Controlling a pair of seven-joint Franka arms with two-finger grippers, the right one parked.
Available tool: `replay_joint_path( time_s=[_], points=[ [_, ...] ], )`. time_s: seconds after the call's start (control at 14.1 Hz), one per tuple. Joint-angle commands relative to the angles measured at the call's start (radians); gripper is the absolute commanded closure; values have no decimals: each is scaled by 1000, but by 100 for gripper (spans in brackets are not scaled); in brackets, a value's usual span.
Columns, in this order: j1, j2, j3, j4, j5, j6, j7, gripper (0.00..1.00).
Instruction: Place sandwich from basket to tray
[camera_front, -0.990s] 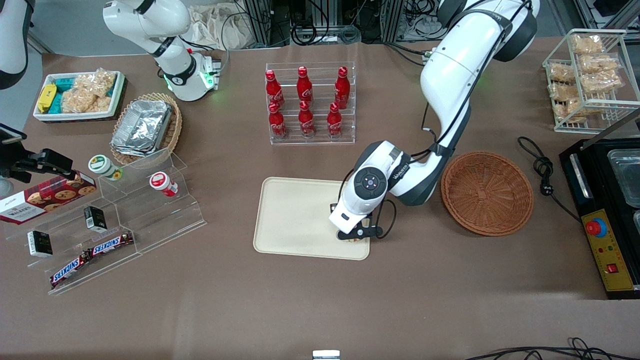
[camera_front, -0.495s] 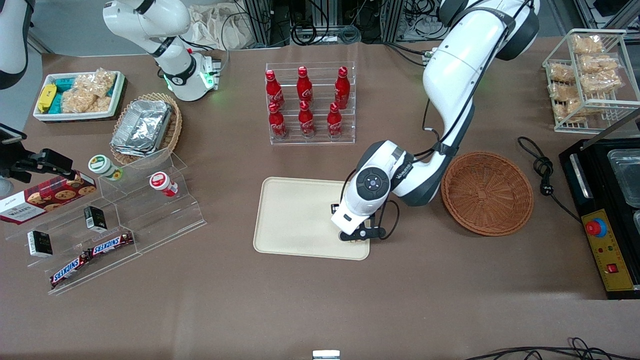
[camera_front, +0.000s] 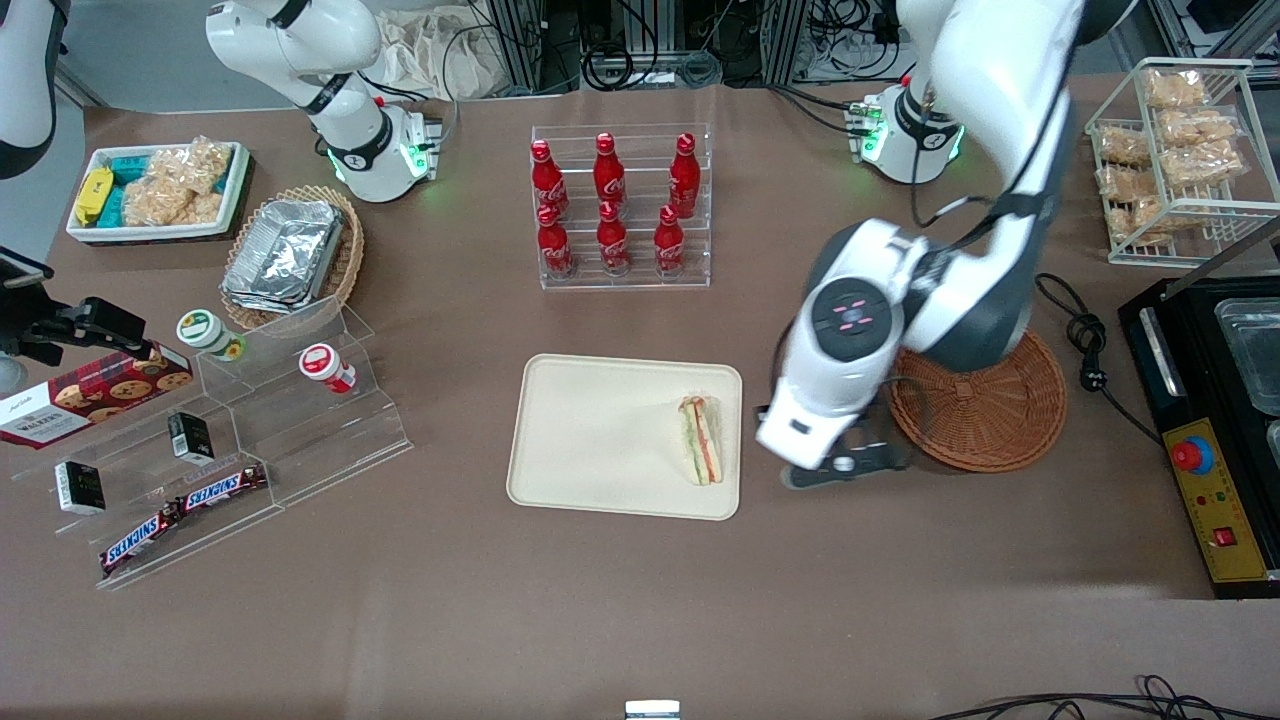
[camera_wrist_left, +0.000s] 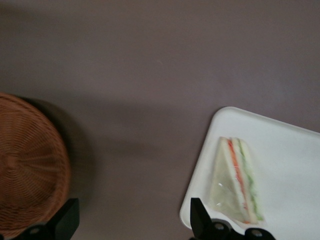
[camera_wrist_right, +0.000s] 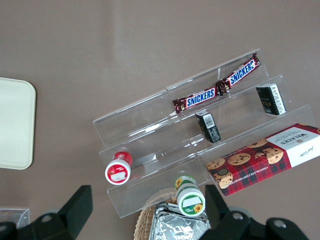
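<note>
The gripper hangs above bare brown table with its jaws spread wide and nothing between them; in the wrist view one dark fingertip shows by the basket and the other by the tray's corner. Taking the tray as the landmark, the gripper sits just off the tray's edge that faces the working arm's end of the table, over the strip of tabletop that separates tray and basket.

The sandwich lies on the tray, free of the jaws and a little way from them. It rests flat near that same edge of the tray, close to the rim, its green and orange-red filling layers showing as stripes (the wrist view gives the same wedge, wrapped in clear film, on the pale tray).

The basket stands on the table well clear of the tray, toward the working arm's end, partly covered by the arm in the front view; what shows of it is bare woven wicker with no sandwich in it.
</note>
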Motion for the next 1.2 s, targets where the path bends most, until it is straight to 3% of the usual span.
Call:
replay_joint_path(
  time_s=[0.0, 0.28, 0.49, 0.71, 1.13],
  points=[
    [114, -165, -6, -135, -5, -4, 80, 0],
    [289, -334, -4, -263, -80, -30, 348, 0],
    [387, -402, -2, -349, -83, -15, 520, 0],
    [472, -417, -1, -355, -158, -13, 641, 0],
    [484, -329, 2, -220, -166, -41, 565, 0]
  ],
)
